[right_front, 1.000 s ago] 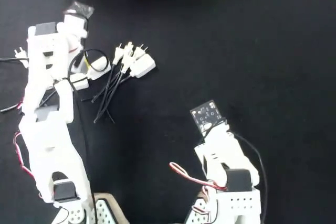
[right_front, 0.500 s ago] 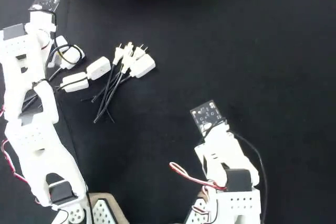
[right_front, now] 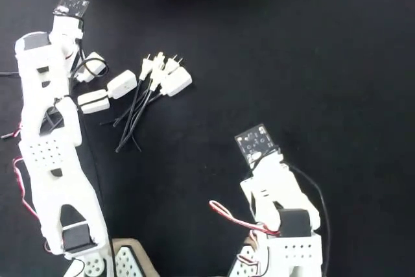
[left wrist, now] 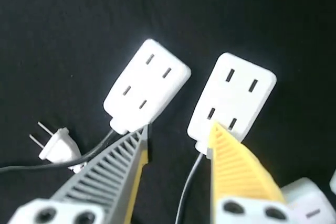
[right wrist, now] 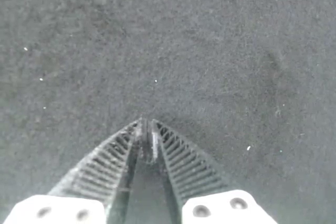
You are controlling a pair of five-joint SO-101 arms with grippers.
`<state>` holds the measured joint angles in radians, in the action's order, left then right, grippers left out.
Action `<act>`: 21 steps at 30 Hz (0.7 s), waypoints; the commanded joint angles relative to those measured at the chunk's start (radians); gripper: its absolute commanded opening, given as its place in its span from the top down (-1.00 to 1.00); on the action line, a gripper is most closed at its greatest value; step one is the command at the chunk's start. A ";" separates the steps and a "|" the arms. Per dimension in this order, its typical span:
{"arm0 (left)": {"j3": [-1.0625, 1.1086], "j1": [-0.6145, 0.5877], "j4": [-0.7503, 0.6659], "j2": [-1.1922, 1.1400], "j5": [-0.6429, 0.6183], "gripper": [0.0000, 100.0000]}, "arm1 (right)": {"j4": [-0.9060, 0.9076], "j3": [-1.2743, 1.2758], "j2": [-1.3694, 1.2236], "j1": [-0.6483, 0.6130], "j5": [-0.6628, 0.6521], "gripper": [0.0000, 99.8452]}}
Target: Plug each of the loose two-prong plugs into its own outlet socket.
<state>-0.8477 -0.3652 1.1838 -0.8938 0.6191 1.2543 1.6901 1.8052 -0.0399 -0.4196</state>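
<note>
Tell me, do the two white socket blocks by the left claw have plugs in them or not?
Empty: one socket block and the other show only bare slots; a loose two-prong plug lies beside them.

1. L arm (right_front: 48, 154), R arm (right_front: 282, 192): wht plastic shells, blk servos, red/wht wires, blk cables.
2. L tool (left wrist: 178, 127): ribbed fingers (left wrist: 236, 166), one grey, one yellow.
3. R tool (right wrist: 147, 124): dark ribbing, wht mounts w/ screw holes.

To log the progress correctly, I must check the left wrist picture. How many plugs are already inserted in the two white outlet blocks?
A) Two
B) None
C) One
B, since the first outlet block and the second outlet block both show only empty slots, while a loose plug lies apart from them.
</note>
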 commanded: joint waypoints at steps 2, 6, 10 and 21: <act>-0.143 0.051 0.092 -0.041 0.003 0.61 | 0.002 -0.004 0.030 0.008 0.003 0.97; -0.255 0.096 0.233 -0.048 0.034 0.61 | 0.002 -0.004 0.030 0.008 0.003 0.97; -0.371 0.108 0.313 -0.052 0.043 0.60 | 0.002 -0.004 0.030 0.008 0.003 0.97; -0.397 0.062 0.183 -0.180 0.057 0.50 | 0.002 -0.004 0.030 0.008 0.003 0.97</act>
<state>-1.1930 -0.2746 1.4185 -1.0764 0.6682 1.2543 1.6901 1.8052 -0.0399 -0.4196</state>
